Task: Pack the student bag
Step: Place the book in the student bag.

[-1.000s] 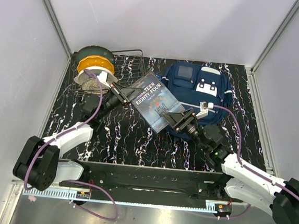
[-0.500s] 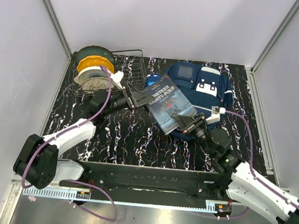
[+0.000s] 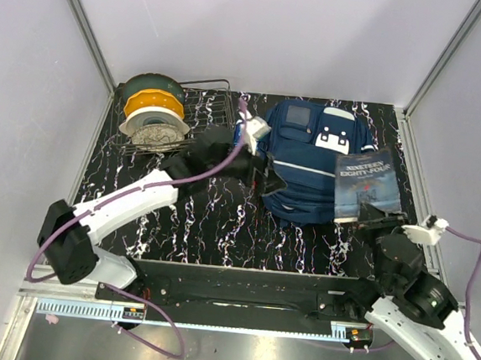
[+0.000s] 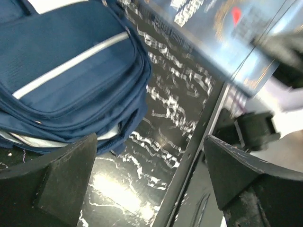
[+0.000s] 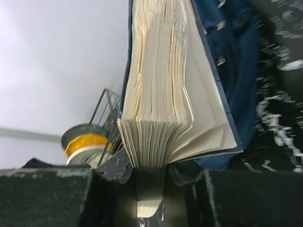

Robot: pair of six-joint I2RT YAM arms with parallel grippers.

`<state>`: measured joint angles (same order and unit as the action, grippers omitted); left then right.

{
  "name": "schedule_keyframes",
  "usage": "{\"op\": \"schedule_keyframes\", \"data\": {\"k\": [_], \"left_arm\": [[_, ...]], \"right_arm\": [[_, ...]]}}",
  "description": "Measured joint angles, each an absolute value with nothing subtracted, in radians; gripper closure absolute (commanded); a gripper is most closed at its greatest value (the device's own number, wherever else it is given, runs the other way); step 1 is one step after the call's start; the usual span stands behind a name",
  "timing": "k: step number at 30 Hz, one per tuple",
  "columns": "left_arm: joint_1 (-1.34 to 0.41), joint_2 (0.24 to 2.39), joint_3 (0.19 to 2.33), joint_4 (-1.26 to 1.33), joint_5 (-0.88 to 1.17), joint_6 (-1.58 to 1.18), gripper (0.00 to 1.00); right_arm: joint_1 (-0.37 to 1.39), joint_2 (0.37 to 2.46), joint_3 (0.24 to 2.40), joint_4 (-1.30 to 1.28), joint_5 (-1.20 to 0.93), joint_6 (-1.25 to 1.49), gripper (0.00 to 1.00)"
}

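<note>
Jaws on left gripper (image 4: 149, 185) spread wide, nothing between them. Left finger (image 4: 52, 182) sits just beside the near-left corner of the student bag (image 4: 66, 71), a large navy blue fabric backpack with white stripes; contact there cannot be told. In the top view the left gripper (image 3: 270, 183) is raised at the bag's left edge, with the arm reaching across from the left.

Jaws on right gripper (image 5: 150, 185) are pinched on the lower edge of a dark blue paperback book (image 5: 165, 94), cream pages fanning out above the grip. From above, the right gripper (image 3: 381, 214) holds the book (image 3: 366, 186) cover-up with white title lettering, tilted, over the bag's right edge. Whether book and bag touch cannot be told.

Student bag (image 3: 308, 161) lies flat on the black marble-pattern table (image 3: 212, 220), right of centre toward the far side, white patches on its front pockets facing up.

Far left: a wire rack (image 3: 210, 101) holding stacked green, orange and white spools (image 3: 150, 109), a short way from the bag's left side.
</note>
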<state>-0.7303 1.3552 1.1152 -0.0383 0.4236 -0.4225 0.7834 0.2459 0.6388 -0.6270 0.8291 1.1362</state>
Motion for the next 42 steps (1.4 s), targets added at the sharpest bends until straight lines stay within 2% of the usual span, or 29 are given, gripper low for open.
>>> {"op": "schedule_keyframes", "data": {"k": [7,16,26,28,33,37,38,40,42], "left_arm": [[-0.843,1.544,1.195,-0.183,0.387,-0.125,0.01],[-0.88,1.74,1.316,-0.217,0.361,0.107,0.02],[-0.942,1.889,1.432,-0.15,0.372,0.197,0.15],[-0.954,1.927,1.456,-0.149,0.372,0.214,0.22],[-0.979,2.031,1.516,-0.167,0.352,0.256,0.32],[-0.984,2.076,1.526,-0.162,0.311,0.278,0.5],[-0.984,2.081,1.528,-0.162,0.305,0.278,0.59],[-0.984,2.088,1.534,-0.159,0.286,0.282,0.68],[-0.984,2.091,1.539,-0.156,0.265,0.278,0.81]], "right_arm": [[0.783,0.249,0.79,-0.95,0.982,1.236,1.0],[0.783,0.233,0.806,-1.082,0.978,1.296,1.0],[0.783,0.218,0.812,-1.131,0.937,1.354,1.0],[0.783,0.215,0.812,-1.141,0.926,1.361,1.0],[0.783,0.206,0.812,-1.159,0.902,1.372,1.0],[0.783,0.185,0.812,-1.177,0.889,1.393,1.0],[0.783,0.178,0.812,-1.185,0.888,1.396,1.0],[0.783,0.166,0.812,-1.201,0.888,1.403,1.0],[0.783,0.158,0.812,-1.214,0.888,1.409,1.0]]}}
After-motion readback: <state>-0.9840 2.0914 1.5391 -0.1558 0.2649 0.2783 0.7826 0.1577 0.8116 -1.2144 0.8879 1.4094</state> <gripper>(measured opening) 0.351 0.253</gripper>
